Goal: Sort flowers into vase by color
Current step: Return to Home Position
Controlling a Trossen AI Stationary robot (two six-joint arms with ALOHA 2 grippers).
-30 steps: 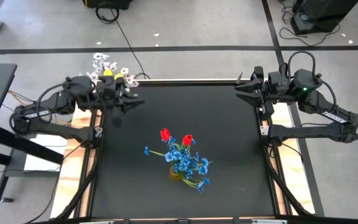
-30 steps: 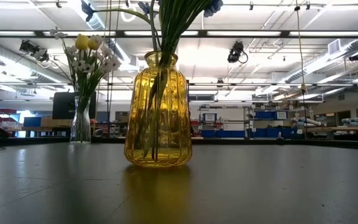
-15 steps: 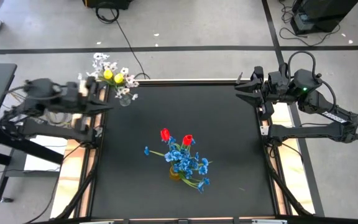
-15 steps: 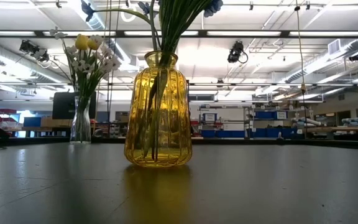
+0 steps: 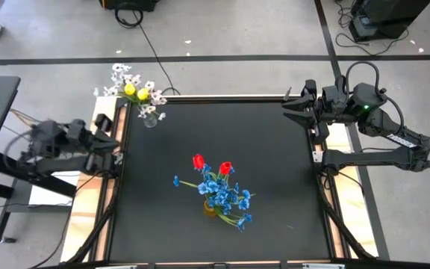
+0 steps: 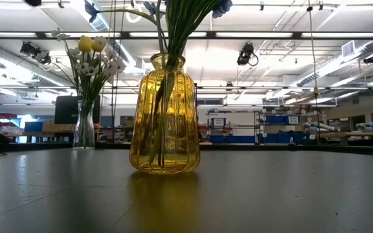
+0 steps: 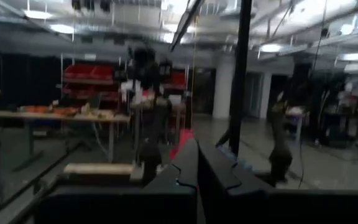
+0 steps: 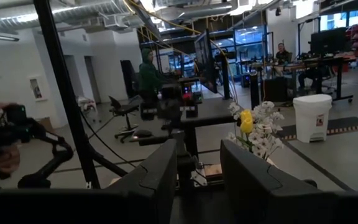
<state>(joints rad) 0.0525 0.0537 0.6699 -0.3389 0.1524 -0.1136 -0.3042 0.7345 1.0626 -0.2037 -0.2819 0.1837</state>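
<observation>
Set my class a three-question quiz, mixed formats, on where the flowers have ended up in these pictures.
1. True or false: the clear vase holds yellow tulips and white sprays.
2. Which flowers share the amber vase with the blue sprays? A yellow tulips, B red tulips, C white sprays.
3. Fill in: the left gripper, beside the table, is nearer the ____ vase.
Key: 1 true; 2 B; 3 clear.

Beyond the black table (image 5: 275, 187) stand a white bin (image 8: 314, 118) and a person in green (image 8: 148, 76).
</observation>
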